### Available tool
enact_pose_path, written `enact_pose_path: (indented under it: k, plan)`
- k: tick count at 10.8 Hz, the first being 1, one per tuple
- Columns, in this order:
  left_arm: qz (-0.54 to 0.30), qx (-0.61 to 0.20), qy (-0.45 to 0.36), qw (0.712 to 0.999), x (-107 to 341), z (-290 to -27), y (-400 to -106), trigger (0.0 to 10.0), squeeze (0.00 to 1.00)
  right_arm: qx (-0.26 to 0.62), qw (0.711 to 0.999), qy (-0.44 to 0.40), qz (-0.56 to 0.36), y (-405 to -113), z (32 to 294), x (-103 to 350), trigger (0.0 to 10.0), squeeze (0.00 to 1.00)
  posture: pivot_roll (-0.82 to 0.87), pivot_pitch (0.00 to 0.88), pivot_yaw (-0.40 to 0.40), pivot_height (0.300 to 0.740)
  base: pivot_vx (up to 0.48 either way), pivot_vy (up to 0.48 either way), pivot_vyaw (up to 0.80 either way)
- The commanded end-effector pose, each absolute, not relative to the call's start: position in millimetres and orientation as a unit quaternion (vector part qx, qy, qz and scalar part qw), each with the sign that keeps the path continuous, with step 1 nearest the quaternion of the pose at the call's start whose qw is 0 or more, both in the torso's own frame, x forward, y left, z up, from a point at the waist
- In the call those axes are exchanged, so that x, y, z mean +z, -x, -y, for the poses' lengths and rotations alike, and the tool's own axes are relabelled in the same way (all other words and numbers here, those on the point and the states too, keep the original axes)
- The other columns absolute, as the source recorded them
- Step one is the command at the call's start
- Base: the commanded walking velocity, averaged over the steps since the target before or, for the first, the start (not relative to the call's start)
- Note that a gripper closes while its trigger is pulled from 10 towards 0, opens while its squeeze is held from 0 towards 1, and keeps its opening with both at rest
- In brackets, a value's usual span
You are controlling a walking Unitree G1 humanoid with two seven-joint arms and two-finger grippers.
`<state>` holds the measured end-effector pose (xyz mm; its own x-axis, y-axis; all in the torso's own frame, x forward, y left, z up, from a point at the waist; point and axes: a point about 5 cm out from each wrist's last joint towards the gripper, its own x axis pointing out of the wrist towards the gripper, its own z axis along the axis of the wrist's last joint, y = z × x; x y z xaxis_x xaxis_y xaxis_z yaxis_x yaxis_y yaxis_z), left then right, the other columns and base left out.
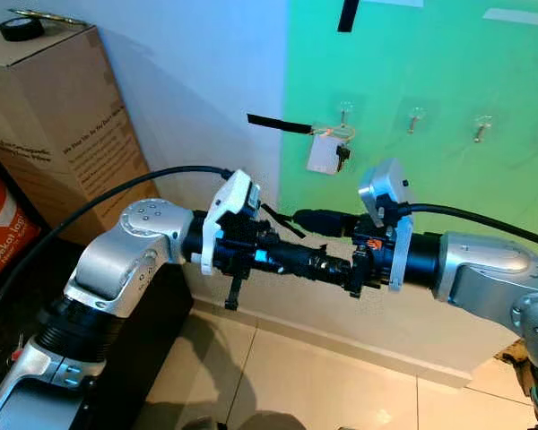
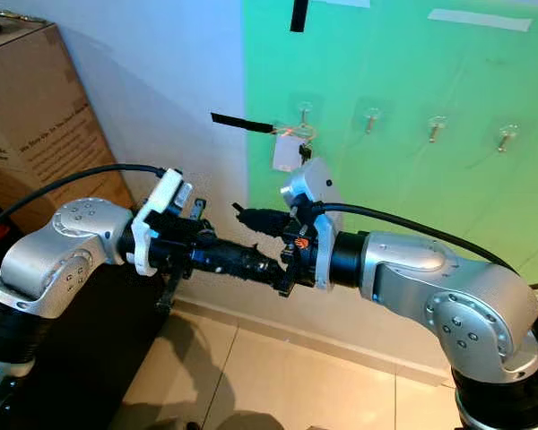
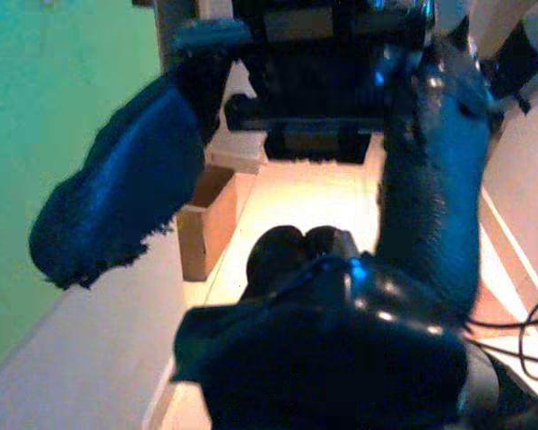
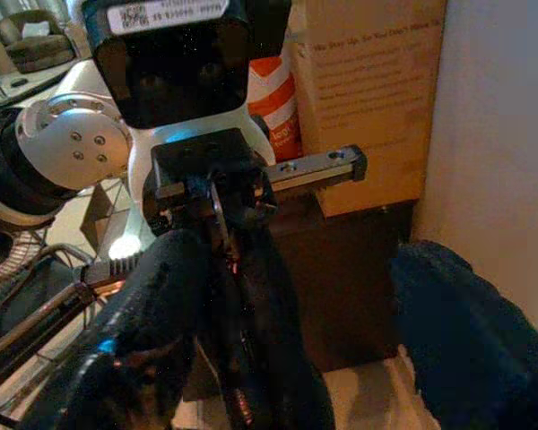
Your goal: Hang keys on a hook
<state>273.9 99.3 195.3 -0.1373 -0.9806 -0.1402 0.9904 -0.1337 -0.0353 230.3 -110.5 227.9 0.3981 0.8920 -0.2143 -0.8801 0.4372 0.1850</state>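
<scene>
The keys point(image 1: 327, 150) already hang on the leftmost hook point(image 1: 344, 112) of the green wall point(image 1: 448, 81), while the left gripper point(image 1: 301, 260) and right gripper point(image 1: 305, 218), both spread and grasping nothing, interlock below, so draw them straight apart toward the open floor point(image 1: 278, 376).

"Dekat" in white on the orange bag point(image 1: 7, 235), small print on cardboard box point(image 1: 67, 134) unreadable
</scene>
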Motion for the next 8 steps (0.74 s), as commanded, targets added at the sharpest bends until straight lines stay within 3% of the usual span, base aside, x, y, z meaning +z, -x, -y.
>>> enact_pose_path:
  k: [1, 8]
  plan:
    - [-0.056, -0.755, -0.06, 0.651, 198.7, -100.1, -275.4, 10.0, 0.0, 0.528, 0.838, -0.013, -0.139, -231.2, 111.1, 231.8, 0.0, 0.0, -0.14, 0.0, 0.022, 0.74, 0.0, 0.0, 0.0]
    - [-0.062, -0.756, -0.078, 0.647, 195.1, -99.5, -279.9, 10.0, 0.0, 0.532, 0.834, 0.001, -0.143, -229.6, 107.8, 228.7, 0.0, 0.0, -0.14, 0.0, 0.028, 0.74, 0.0, 0.0, 0.0]
